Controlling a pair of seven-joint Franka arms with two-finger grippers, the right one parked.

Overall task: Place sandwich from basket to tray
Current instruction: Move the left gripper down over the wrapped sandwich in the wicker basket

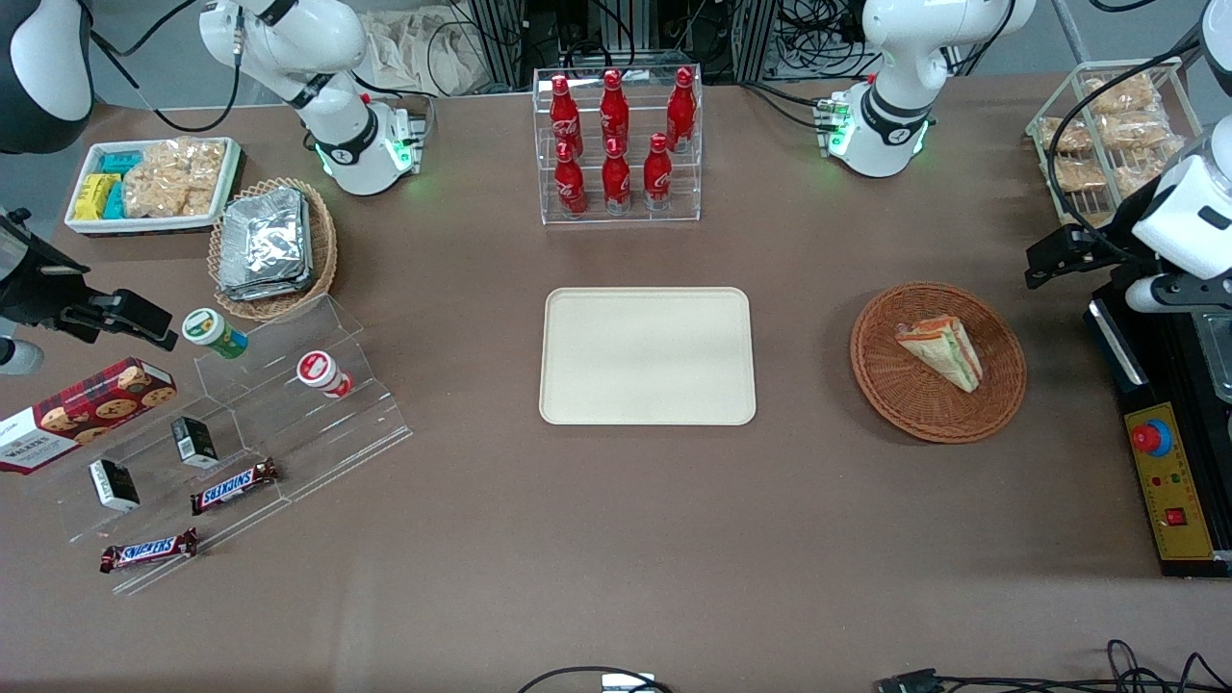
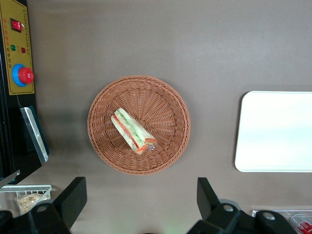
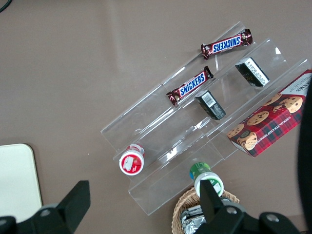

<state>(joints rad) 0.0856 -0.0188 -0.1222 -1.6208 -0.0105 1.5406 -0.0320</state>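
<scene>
The sandwich [image 1: 941, 351] [image 2: 132, 130], a clear-wrapped wedge with red, orange and green layers, lies in the round reddish-brown basket [image 1: 895, 395] [image 2: 165, 102]. The cream tray [image 1: 647, 356] [image 2: 275, 131] lies flat mid-table with nothing on it, about half a basket's width from the basket toward the parked arm's end. My gripper [image 1: 1059, 255] [image 2: 139, 190] hangs high over the table, beside the basket toward the working arm's end. It is open, its black fingers [image 2: 73, 192] wide apart with only bare table between them, and it touches nothing.
A black-and-yellow control box with a red stop button [image 1: 1169, 481] [image 2: 19, 73] stands beside the basket at the table's end. A wire rack of snack bags [image 1: 1107, 135] sits farther back. A clear rack of red bottles [image 1: 616, 144] stands past the tray. Acrylic steps with snacks [image 1: 241, 433] lie toward the parked arm.
</scene>
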